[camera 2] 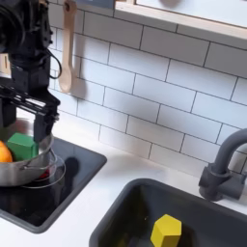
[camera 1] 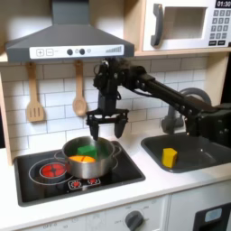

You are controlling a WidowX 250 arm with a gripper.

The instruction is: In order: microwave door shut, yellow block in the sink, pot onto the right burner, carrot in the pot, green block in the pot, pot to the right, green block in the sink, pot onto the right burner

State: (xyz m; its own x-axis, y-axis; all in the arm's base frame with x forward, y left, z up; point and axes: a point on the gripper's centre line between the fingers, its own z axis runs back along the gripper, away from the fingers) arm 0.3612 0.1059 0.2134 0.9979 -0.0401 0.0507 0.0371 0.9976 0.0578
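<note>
gripper [camera 1: 105, 125]: black, hangs straight above the pot, fingers spread apart, nothing between them; in the second exterior view [camera 2: 28, 109] the fingers [camera 2: 45, 118] point down just over the pot's contents, jaws apart, empty
pot [camera 1: 91, 158]: shiny steel, directly below the gripper, sits on the black stovetop [camera 1: 126, 171] toward the first exterior view's right part of it; in the second exterior view [camera 2: 29, 172] cut by the second exterior view's left edge
green block [camera 1: 87, 150]: inside the pot, right under the gripper, lying free; in the second exterior view [camera 2: 21, 146] just below the fingertips; contact with them cannot be told
carrot [camera 1: 83, 159]: orange, in the pot beside the green block, below the gripper; in the second exterior view [camera 2: 5, 152] to the second exterior view's left of the block
yellow block [camera 1: 169, 157]: in the sink [camera 1: 194, 155], well away from the gripper toward the first exterior view's right and lower; in the second exterior view [camera 2: 166, 231] on the basin floor [camera 2: 125, 217]
microwave door [camera 1: 180, 25]: shut, high above and toward the first exterior view's right of the gripper
faucet [camera 2: 223, 166]: dark, behind the sink, far from the gripper
</note>
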